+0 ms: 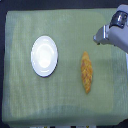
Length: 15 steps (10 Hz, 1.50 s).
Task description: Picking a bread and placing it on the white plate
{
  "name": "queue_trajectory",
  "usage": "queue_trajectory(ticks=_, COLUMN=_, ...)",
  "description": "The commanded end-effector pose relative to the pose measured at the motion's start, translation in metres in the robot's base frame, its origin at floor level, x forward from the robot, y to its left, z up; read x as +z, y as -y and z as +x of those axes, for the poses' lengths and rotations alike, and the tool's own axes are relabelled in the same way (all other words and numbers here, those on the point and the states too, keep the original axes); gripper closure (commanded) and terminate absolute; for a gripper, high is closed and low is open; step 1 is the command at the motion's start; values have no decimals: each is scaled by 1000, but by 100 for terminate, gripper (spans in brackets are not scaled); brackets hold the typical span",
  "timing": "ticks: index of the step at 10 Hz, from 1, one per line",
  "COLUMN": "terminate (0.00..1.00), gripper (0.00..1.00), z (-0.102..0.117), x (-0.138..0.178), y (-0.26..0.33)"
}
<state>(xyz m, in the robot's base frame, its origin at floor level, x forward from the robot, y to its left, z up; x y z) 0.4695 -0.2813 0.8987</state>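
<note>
Nearest our lens, the front edge of the green cloth runs across the bottom of the exterior view, draped over the tabletop. We see the gripper at the upper part of the exterior view's right, its pale grey body reaching in from the corner and hanging above bare cloth; the picture is too blurred for us to tell whether its jaws stand wide or narrow, and nothing shows between them. Below the gripper, and apart from it, we find the bread, a long golden-brown loaf lying nearly upright in the frame, flat on the cloth. Well apart from it, toward the exterior view's left, we see the white plate, round and plain, resting on the same cloth.
</note>
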Motion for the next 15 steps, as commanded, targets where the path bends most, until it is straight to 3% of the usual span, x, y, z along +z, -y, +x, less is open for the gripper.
queue_trajectory(ticks=1, terminate=0, gripper=0, z=1, x=0, y=-1)
queue_trajectory(ticks=4, terminate=0, gripper=0, z=7, x=-6, y=5)
queue_trajectory(ticks=9, terminate=0, gripper=0, z=-3, x=-49, y=-39)
queue_trajectory(ticks=15, terminate=0, gripper=0, z=-36, x=-124, y=-70)
